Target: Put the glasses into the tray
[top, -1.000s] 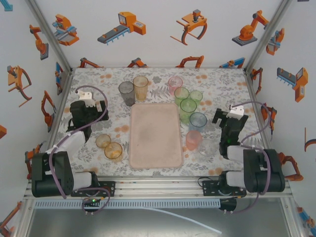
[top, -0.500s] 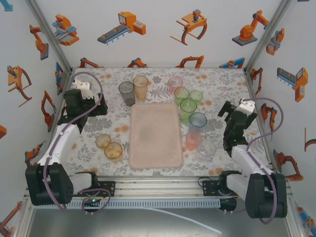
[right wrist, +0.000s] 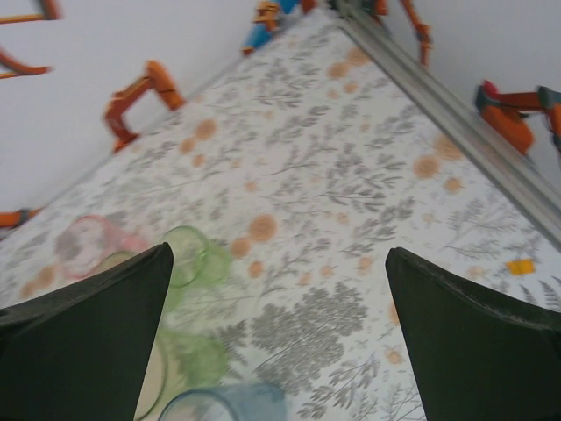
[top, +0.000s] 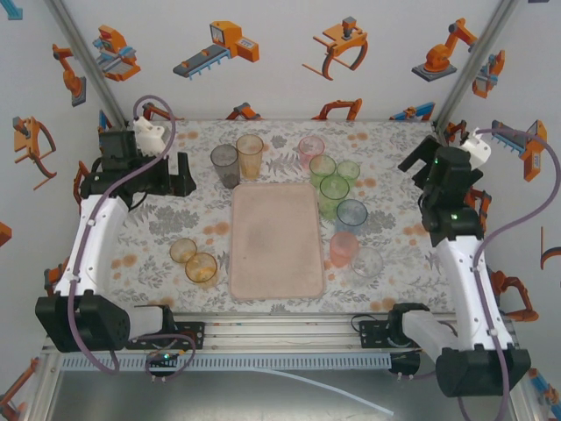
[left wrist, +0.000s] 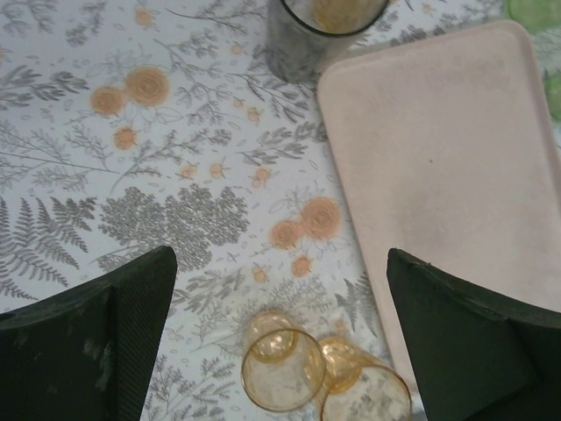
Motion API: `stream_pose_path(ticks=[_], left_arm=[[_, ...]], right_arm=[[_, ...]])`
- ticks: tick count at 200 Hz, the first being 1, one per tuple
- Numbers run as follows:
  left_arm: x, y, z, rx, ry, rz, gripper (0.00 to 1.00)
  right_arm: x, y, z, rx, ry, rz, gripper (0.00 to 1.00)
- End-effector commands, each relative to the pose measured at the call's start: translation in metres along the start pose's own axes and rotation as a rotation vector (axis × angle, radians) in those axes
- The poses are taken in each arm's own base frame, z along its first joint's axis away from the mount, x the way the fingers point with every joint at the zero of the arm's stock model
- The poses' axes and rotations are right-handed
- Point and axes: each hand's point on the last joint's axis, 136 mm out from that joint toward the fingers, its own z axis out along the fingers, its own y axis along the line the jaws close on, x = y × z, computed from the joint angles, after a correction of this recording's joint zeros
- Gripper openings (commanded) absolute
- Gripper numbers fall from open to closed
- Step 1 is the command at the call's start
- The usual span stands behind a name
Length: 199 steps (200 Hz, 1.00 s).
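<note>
Across the counter I see the tray lying bare in the middle, with all the glasses standing outside it. An amber pair sits just beside its left edge, a grey tumbler and an amber one at its far-left corner, and the pink, green and blue ones crowd its right side. Both arms hang raised, the left gripper and right gripper spread wide and holding nothing. I judge that leaves each ready to drop onto a glass on its own side.

Left gripper up, back toward far-left; right gripper likewise far-right (both arms extended).
</note>
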Motion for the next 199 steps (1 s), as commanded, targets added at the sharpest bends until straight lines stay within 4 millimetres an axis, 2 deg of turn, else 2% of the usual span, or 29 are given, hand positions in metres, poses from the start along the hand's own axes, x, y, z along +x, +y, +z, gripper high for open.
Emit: stream_pose_path(ticks=[1,15,35,64,86,105,136,156,199], left_arm=[[0.008,-0.029,-0.009,0.142,0.103,0.006,0.97],[-0.002,-0.031,-0.010,0.134,0.121,0.001,0.97],[-0.017,-0.027,-0.008,0.087,0.115,0.020,0.97],[-0.045,-0.027,0.004,0.062,0.071,0.038,0.97],[-0.060,-0.019,0.024,0.020,0.076,0.043,0.97],[-0.070,-0.009,0.051,-0.028,0.102,0.056,0.97],[-0.077,-0.016,0.091,0.032,0.146,0.062,0.97],[-0.082,-0.012,0.112,0.016,0.147,0.049,0.97],[-0.089,-0.017,0.143,0.028,0.124,0.061,0.97]], right_arm=[[0.025,0.012,-0.031,-0.144,0.111,-0.021,0.99],[0.031,0.012,-0.037,-0.141,0.175,-0.039,0.98],[0.045,0.015,-0.041,-0.149,0.288,-0.066,0.88],[0.065,0.020,-0.052,-0.170,0.412,-0.088,0.88],[0.074,0.023,-0.065,-0.154,0.450,-0.154,0.87],[0.076,0.028,-0.077,-0.147,0.476,-0.209,0.85],[0.090,0.042,-0.095,-0.187,0.536,-0.254,0.81],[0.099,0.049,-0.102,-0.203,0.557,-0.275,0.78],[0.105,0.056,-0.112,-0.212,0.558,-0.293,0.71]])
